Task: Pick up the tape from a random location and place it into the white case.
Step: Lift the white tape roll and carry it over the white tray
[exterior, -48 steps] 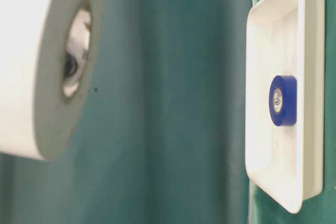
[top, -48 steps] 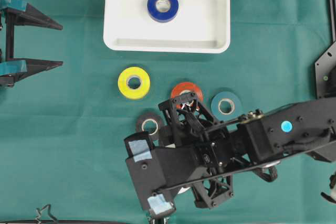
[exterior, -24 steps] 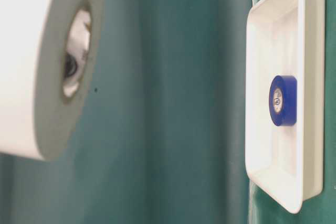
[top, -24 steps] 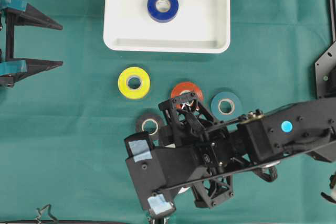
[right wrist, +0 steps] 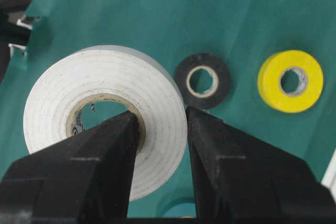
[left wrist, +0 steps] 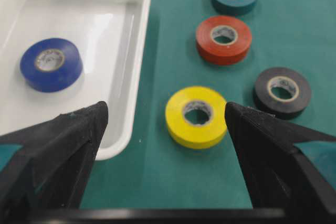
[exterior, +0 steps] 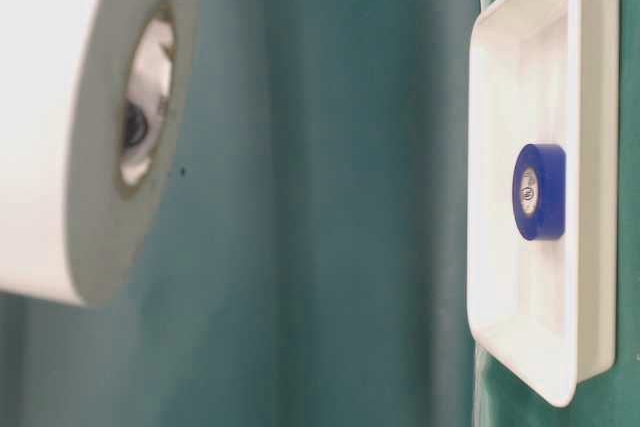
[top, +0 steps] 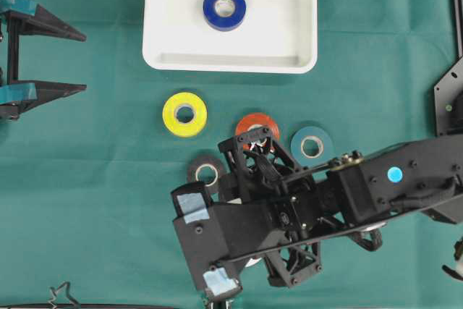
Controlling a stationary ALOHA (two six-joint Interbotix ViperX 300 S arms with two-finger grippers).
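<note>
My right gripper (right wrist: 160, 145) is clamped on the wall of the white tape (right wrist: 105, 114), one finger through its core and one outside. I judge the roll to be off the cloth, since the table-level view shows it large and close to the lens. From overhead the arm hides it.

Just past it lie the black roll (right wrist: 202, 81) and the yellow roll (right wrist: 291, 81). The red roll (top: 255, 124) and the teal roll (top: 312, 142) sit beside them, red partly under my gripper.

Farther on is the case (top: 230, 59), with a blue roll (top: 224, 8) already in it.

My left gripper (left wrist: 165, 129) hangs wide open and empty at the left edge, well apart.

So the pick looks done and the carry is next: travel over the loose rolls, clear the near rim, then release onto bare floor beside the blue roll.
</note>
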